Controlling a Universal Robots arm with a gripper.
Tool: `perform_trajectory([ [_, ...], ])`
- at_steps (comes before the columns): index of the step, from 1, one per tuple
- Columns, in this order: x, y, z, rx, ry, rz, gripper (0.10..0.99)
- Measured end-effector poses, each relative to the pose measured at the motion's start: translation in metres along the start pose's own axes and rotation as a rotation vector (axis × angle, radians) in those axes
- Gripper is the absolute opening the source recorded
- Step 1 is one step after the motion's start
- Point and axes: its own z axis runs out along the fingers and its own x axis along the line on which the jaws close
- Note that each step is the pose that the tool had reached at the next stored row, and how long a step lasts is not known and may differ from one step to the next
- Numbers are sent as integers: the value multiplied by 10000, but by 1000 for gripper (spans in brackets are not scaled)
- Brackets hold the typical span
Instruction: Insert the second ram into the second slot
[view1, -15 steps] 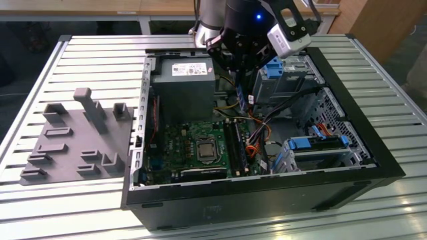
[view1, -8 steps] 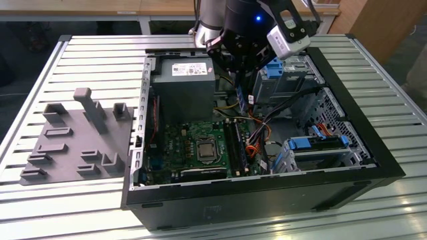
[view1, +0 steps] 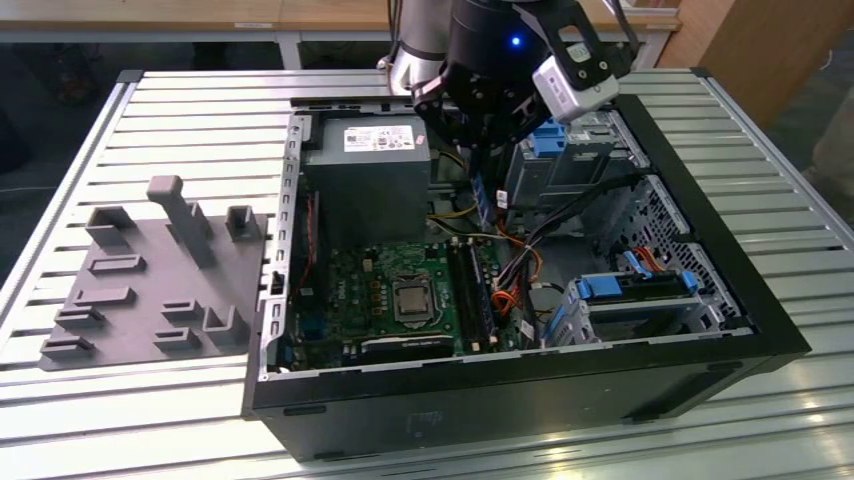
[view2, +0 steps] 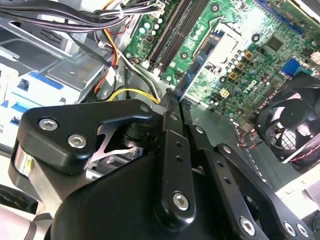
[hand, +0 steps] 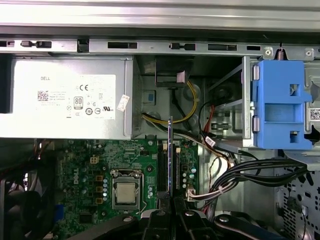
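The gripper (hand: 171, 204) pinches the second ram (hand: 171, 150), which reaches out beyond the fingertips over the open computer case (view1: 534, 400) on the worktop (view1: 160, 110). In the first wrist view we see the stick edge-on, a thin line running along the dark memory slots (hand: 162, 170) of the motherboard (hand: 95, 165). The second wrist view shows its blue flat face instead. The exterior view adds height: the stick hangs clear of the board below the gripper. We judge that a slight sideways offset or tilt could put it in the wrong slot or jam its edge. The cables (hand: 250, 172) beside the gripper could also snag.
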Motion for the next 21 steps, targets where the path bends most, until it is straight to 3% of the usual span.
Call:
perform_trajectory([
  [21,1,-3,69,1,0,0,137],
])
